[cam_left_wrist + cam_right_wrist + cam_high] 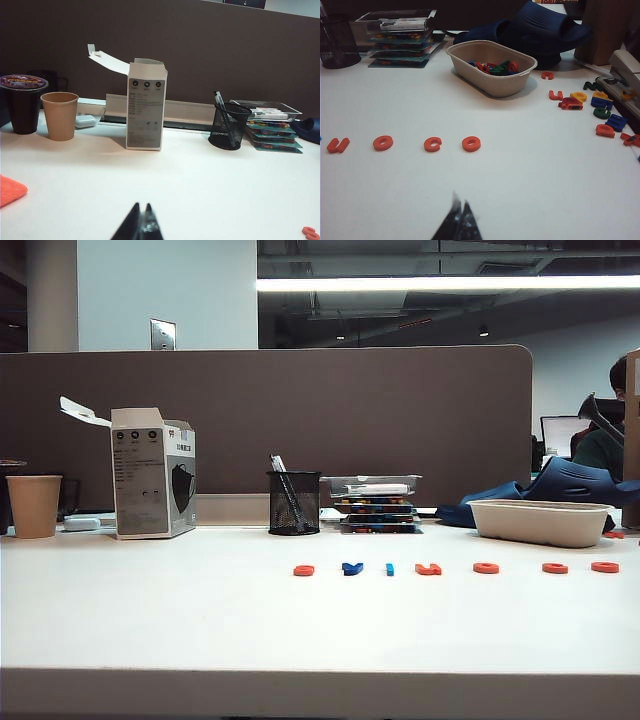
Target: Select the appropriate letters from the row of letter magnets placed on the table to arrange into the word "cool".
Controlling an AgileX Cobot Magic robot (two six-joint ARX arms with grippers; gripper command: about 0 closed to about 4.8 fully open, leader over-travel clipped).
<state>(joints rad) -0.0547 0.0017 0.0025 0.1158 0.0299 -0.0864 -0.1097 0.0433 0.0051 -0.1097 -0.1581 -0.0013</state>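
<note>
The letter magnets lie in a row across the table [200,620]. From left to right: an orange letter [304,570], a dark-blue angular one [352,568], a light-blue bar [389,569], an orange U [428,569], then three orange ring-like letters [486,568] [555,568] [604,567]. The right wrist view shows the U [338,145], an o [383,143], a c [432,144] and an o [471,144]. My right gripper [461,200] is shut and empty, well short of them. My left gripper [142,206] is shut and empty over bare table. Neither gripper shows in the exterior view.
A beige bowl [492,67] of letters stands behind the row, with loose coloured letters [600,107] to its right. A mesh pen cup [294,502], stacked letter packs [378,505], a white carton [152,472] and a paper cup [34,505] line the back. An orange cloth [10,190] lies at the left.
</note>
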